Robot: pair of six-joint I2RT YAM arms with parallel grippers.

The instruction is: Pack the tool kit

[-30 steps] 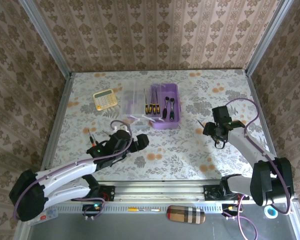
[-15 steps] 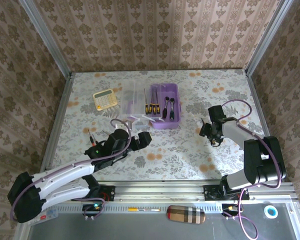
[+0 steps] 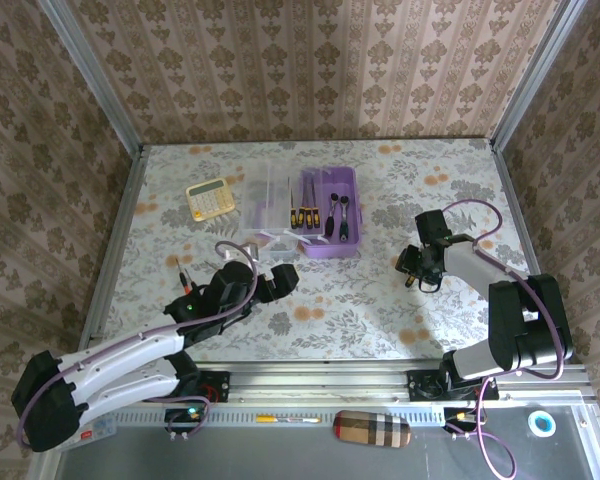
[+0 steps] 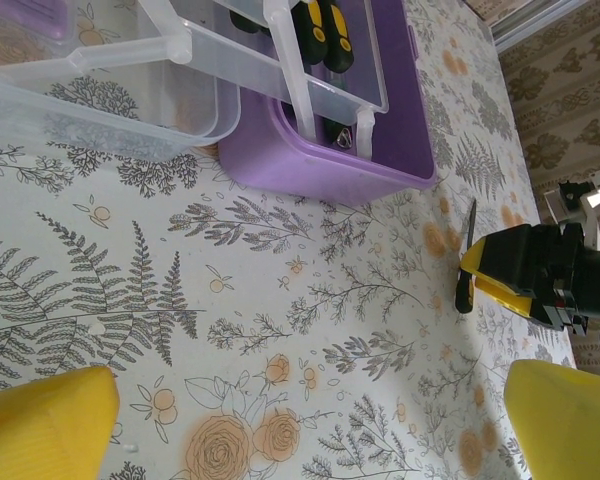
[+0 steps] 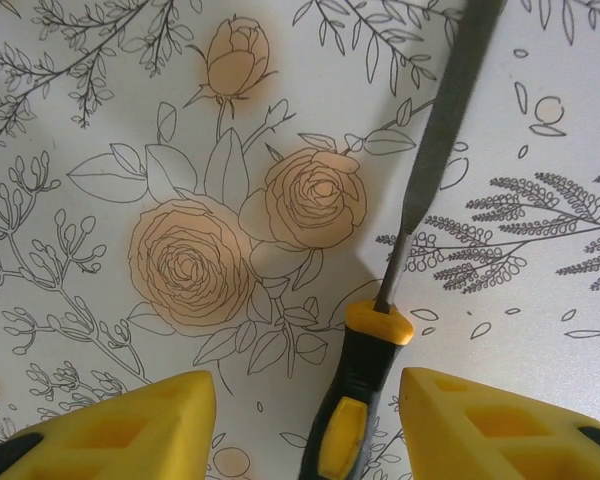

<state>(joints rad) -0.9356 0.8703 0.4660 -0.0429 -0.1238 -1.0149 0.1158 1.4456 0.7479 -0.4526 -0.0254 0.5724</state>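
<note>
While the right gripper (image 5: 306,392) hangs low over the table (image 3: 380,310), its two yellow fingers (image 5: 130,425) stand apart on either side of a file (image 5: 368,365), with bare table showing between each finger and the handle, so the jaws are open and grip nothing. The file lies flat, its black and yellow handle between the fingers and its flat grey blade pointing away from them. From the overhead camera this gripper (image 3: 412,268) sits right of centre, well apart from the purple box (image 3: 330,250).

Nearer the middle, the left gripper (image 3: 285,280) is spread wide and holds nothing; its fingers (image 4: 45,425) frame patterned table, with the box (image 4: 320,165) just beyond and the file (image 4: 466,285) off to the side. Inside the box lie screwdrivers (image 3: 302,216) and a wrench (image 3: 342,212). A clear lid (image 3: 270,205) lies open on the box's left. A yellow calculator (image 3: 210,198) sits further left.
</note>
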